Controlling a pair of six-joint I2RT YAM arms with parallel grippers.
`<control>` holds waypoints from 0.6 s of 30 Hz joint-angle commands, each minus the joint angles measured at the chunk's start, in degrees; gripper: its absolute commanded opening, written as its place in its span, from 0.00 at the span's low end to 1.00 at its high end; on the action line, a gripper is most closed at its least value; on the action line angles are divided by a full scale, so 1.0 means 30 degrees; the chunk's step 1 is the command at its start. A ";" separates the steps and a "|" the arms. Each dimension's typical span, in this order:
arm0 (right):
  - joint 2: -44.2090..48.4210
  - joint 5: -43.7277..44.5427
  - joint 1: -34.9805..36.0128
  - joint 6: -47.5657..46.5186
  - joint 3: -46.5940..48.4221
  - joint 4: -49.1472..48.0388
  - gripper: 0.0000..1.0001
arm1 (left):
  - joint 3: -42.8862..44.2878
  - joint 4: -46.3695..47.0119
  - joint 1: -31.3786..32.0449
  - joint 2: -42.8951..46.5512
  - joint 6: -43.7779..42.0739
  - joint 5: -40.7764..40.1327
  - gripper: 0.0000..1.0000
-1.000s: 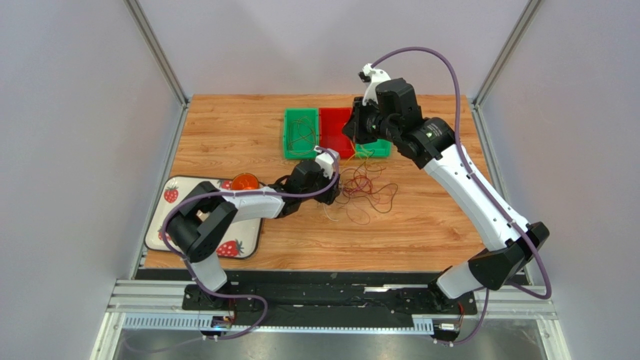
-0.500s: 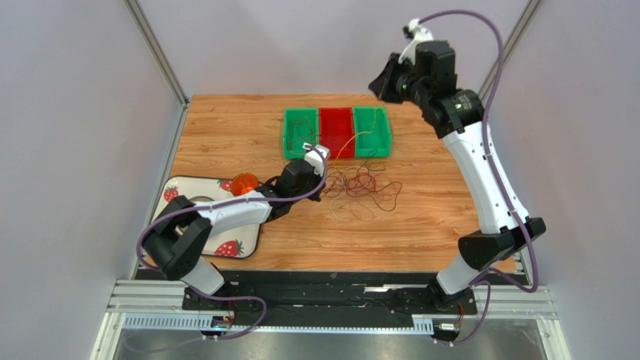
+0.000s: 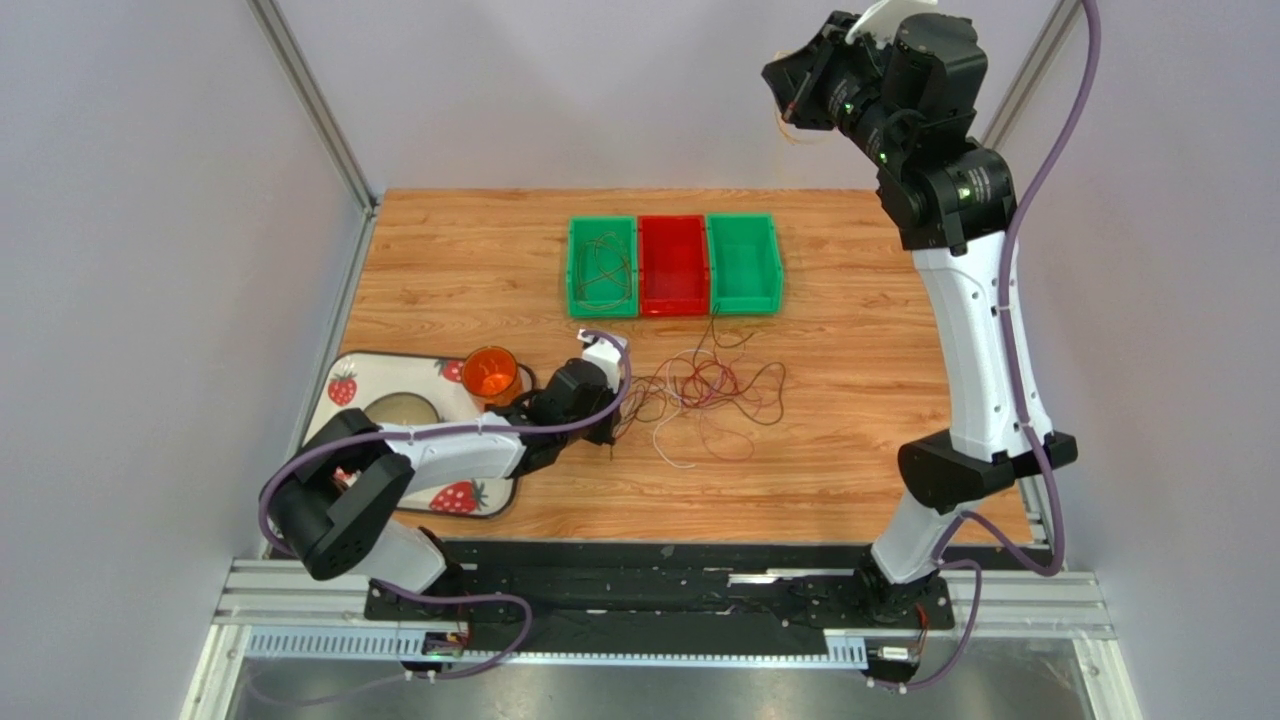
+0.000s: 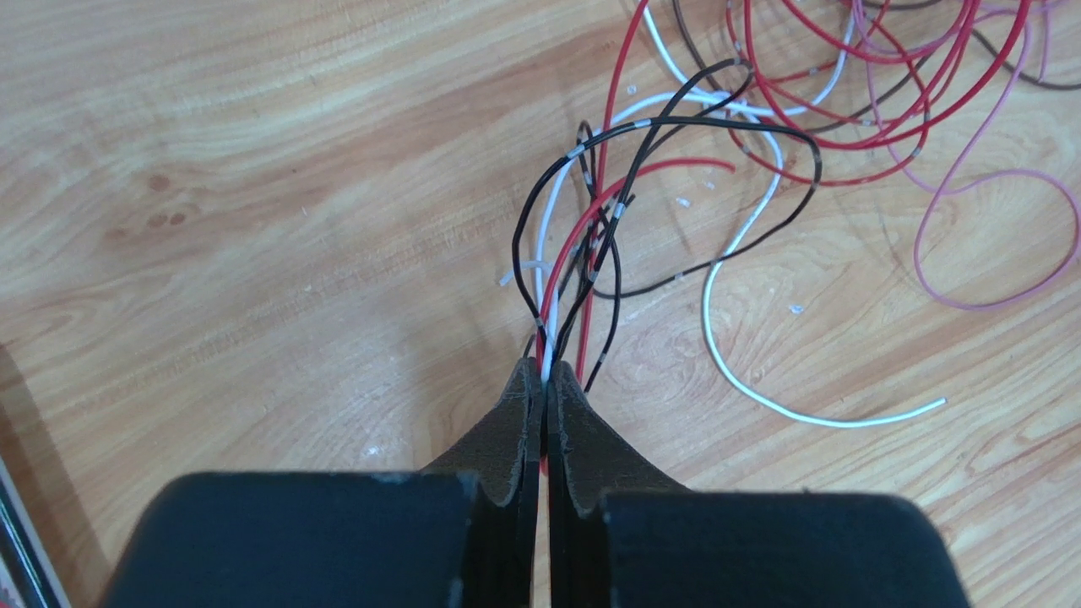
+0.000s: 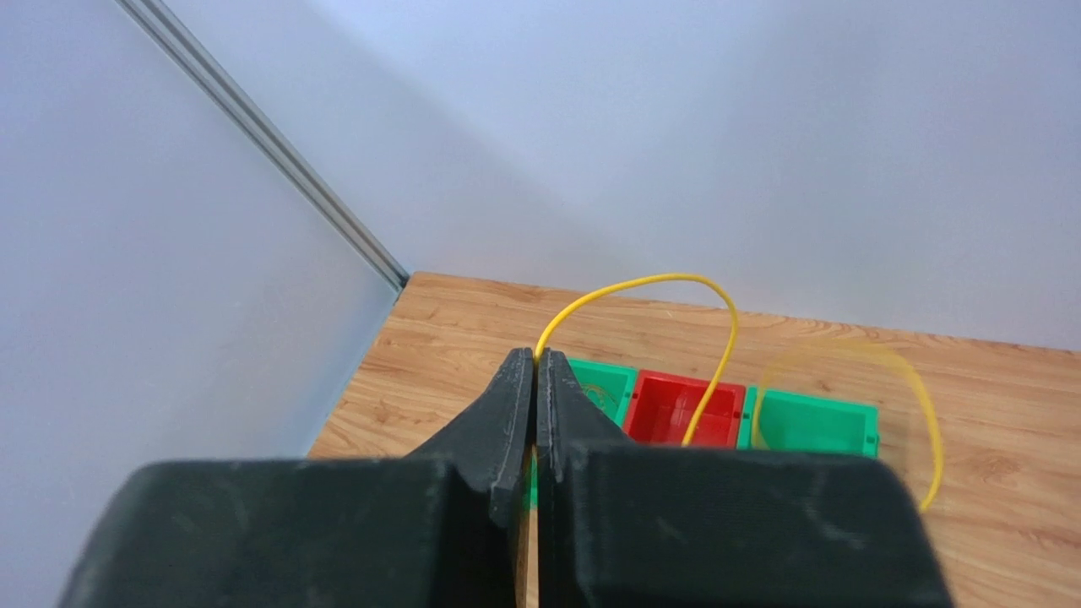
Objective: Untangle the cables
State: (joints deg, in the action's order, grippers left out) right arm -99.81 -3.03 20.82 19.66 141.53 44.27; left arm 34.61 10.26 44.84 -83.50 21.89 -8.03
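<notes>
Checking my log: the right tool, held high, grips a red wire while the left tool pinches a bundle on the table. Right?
No. The wire in the right tool is yellow, not red; the right wrist view shows it. The left tool does pinch a bundle on the table.

Wooden table [image 3: 451, 255], left green bin [image 3: 573, 270], red bin [image 3: 672, 264], right green bin [image 3: 744, 263] in a touching row, strawberry-print tray [image 3: 343, 387], orange cup [image 3: 489, 371] at its corner, possibly a beige disc [image 3: 400, 408] on it.

Pale grey walls [image 3: 150, 225] with aluminium corner posts [image 3: 311, 98] around a wooden table [image 3: 451, 255]
</notes>
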 commanded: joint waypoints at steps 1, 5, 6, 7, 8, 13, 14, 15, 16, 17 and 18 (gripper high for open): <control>0.0984 -0.0803 -0.0231 0.0359 -0.2084 -0.1776 0.00 | 0.0586 -0.0223 0.0433 0.0409 0.0585 -0.0076 0.00; 0.0518 -0.2270 -0.0260 0.1180 -0.5275 -0.2743 0.00 | 0.3427 -0.6471 0.0669 0.1700 0.0526 -0.1801 0.00; 0.0284 -0.2852 -0.0231 0.1384 -0.5574 -0.3064 0.00 | 0.4014 -0.7570 0.0669 0.1992 0.0497 -0.2414 0.00; 0.0021 -0.3235 -0.0260 0.1676 -0.5780 -0.3213 0.00 | 0.4948 -0.8538 0.0669 0.2662 0.0351 -0.2652 0.00; -0.0707 -0.3616 -0.0231 0.1766 -0.5811 -0.3272 0.00 | 0.5363 -1.0085 0.0669 0.3075 0.0234 -0.2742 0.00; -0.3054 -0.4821 -0.0231 0.2469 -0.5636 -0.3712 0.00 | 0.6537 -1.1944 0.0669 0.4893 -0.0031 -0.2597 0.00; -0.3435 -0.4908 -0.0231 0.2615 -0.5519 -0.3770 0.00 | 0.6539 -1.2178 0.0669 0.4924 -0.0002 -0.2480 0.00; -0.4367 -0.5083 -0.0231 0.2703 -0.5373 -0.3742 0.00 | 0.6510 -1.2151 0.0669 0.4954 0.0027 -0.2102 0.00; -0.4754 -0.5201 -0.0260 0.2791 -0.5024 -0.3770 0.00 | 0.6307 -1.2151 0.0669 0.5070 0.0202 -0.1924 0.00; -0.5221 -0.5318 -0.0231 0.3082 -0.4904 -0.3800 0.00 | 0.6189 -1.2093 0.0669 0.5071 0.0348 -0.1748 0.00; -0.5951 -0.5754 -0.0231 0.3201 -0.4758 -0.3945 0.00 | 0.6072 -1.2005 0.0669 0.5216 0.0553 -0.1601 0.00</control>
State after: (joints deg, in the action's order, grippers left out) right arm -113.43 -15.94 20.12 26.37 124.55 35.66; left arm 53.65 -20.58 46.63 -68.03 22.46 -14.33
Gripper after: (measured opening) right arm 0.010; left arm 0.010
